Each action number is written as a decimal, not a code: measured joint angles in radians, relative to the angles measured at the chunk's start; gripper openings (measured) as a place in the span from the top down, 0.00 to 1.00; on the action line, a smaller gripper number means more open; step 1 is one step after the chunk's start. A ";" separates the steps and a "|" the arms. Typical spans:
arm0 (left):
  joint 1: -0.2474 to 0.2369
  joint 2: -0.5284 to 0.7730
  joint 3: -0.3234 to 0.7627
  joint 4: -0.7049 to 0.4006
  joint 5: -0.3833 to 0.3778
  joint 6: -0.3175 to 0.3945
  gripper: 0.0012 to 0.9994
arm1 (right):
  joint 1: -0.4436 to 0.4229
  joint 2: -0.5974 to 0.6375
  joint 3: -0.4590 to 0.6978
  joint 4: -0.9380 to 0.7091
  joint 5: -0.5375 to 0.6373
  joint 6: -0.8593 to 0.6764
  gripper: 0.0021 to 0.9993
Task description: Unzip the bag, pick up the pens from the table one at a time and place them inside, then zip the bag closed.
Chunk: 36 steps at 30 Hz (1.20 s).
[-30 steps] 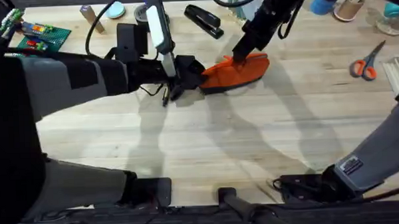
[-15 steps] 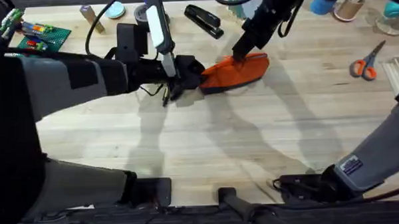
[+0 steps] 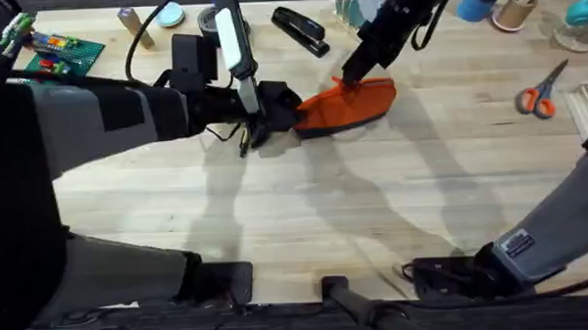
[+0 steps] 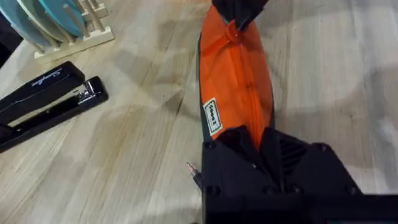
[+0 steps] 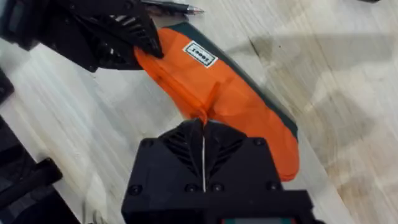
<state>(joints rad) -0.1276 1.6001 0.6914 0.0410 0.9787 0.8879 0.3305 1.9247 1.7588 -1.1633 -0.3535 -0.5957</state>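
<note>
**Inspector:** Two grippers work one bag (image 3: pixel 346 106). From overhead, the bag lies on the table (image 3: pixel 306 214), just in front of the stapler (image 3: pixel 300 31). The left gripper (image 3: pixel 280 109) clamps the bag's near end; the right gripper (image 3: pixel 353 78) sits at its top edge.

**Clerk:** And the left wrist view?

**Inspector:** The left gripper (image 4: pixel 260 144) has its fingers closed on the bag (image 4: pixel 235 81) fabric; a pen (image 4: pixel 194 176) tip lies just beside the bag.

**Clerk:** The right wrist view?

**Inspector:** The right gripper (image 5: pixel 203 127) has its fingers pressed together at the bag's (image 5: pixel 224 99) zipper seam, apparently pinching the pull. A pen (image 5: pixel 171 7) lies beyond the bag. Judgement: a zipper step; whether opening or closing, I cannot tell. The next move calls for a steady pull along the seam while the left end stays anchored.
</note>
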 joint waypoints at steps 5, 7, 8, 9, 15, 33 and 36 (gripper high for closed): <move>0.000 0.000 0.000 0.000 0.000 0.000 0.96 | 0.000 0.000 0.000 0.000 -0.026 -0.004 0.97; 0.000 0.000 0.000 0.000 0.000 0.000 0.96 | 0.000 0.000 0.000 0.000 -0.038 -0.005 0.97; 0.000 0.000 0.000 0.000 0.000 0.000 0.96 | 0.000 0.000 0.000 0.001 -0.044 -0.006 0.97; 0.000 0.000 0.000 0.000 0.000 0.000 0.96 | 0.000 0.000 0.000 0.001 -0.048 -0.007 0.97; 0.000 0.000 0.000 0.000 0.000 0.000 0.96 | 0.002 0.000 0.000 0.009 -0.063 -0.008 0.97; 0.000 0.000 0.000 0.000 0.001 0.000 0.96 | 0.139 0.000 0.000 0.058 -0.082 -0.011 0.97; 0.000 0.000 0.000 0.000 0.002 0.000 0.96 | 0.160 0.000 0.000 0.072 -0.091 -0.011 0.97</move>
<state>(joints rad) -0.1276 1.5998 0.6914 0.0406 0.9802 0.8882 0.4910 1.9247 1.7588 -1.0911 -0.4443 -0.6071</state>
